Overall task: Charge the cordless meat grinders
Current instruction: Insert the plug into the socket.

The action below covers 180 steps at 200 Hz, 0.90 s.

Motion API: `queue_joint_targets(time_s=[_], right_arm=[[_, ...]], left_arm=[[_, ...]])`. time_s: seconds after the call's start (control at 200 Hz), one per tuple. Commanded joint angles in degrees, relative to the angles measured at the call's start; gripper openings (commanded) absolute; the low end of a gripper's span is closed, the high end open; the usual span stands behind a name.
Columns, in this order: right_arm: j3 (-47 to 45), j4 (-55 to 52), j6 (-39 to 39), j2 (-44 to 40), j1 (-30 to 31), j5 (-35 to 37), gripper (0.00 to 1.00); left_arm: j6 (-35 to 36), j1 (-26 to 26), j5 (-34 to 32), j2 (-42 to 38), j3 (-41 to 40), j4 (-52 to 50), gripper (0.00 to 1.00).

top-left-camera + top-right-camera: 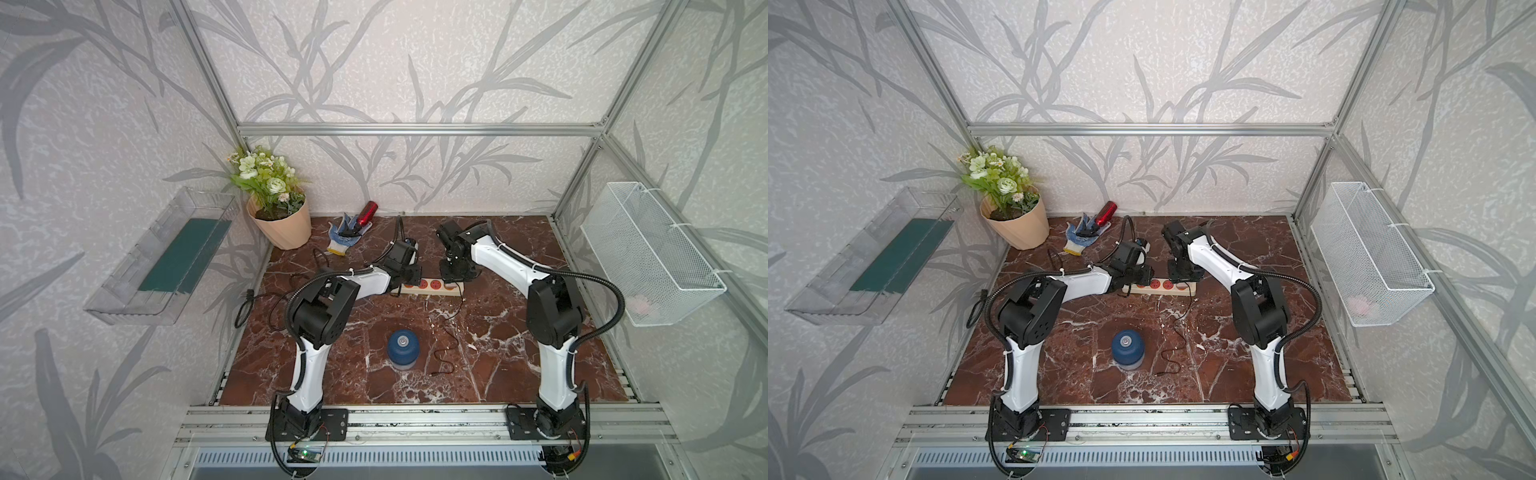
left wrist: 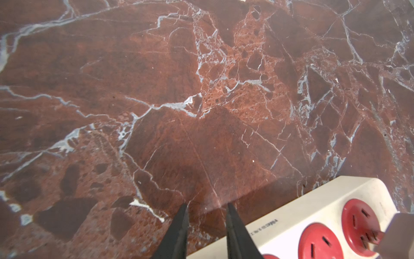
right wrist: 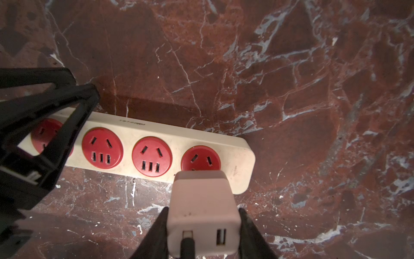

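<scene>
The right end effector (image 3: 203,209) grips a white charger (image 3: 201,192) at the power strip (image 3: 239,157); the left end effector (image 2: 206,205) is parted, empty. The meat grinder (image 1: 402,348) stands on the desk (image 1: 498,374) nearer the front, well apart.

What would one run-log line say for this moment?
right gripper: grips charger at power strip end socket | left gripper: open, at strip's other end | meat grinder: untouched
</scene>
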Motion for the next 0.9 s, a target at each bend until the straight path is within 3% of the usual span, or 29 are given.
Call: queue_joint_targets(time_s=[0.0, 0.895], right_arm=[[-2.3, -1.9, -0.4, 2.7, 0.7, -1.2, 0.08], [-9.1, 2.2, 2.0, 5.4, 2.8, -2.7, 0.04]], left_arm=[[-1.5, -0.5, 1.3, 1.3, -2.5, -5.7, 0.30], [-1.8, -0.5, 1.3, 1.2, -2.8, -6.0, 0.29]])
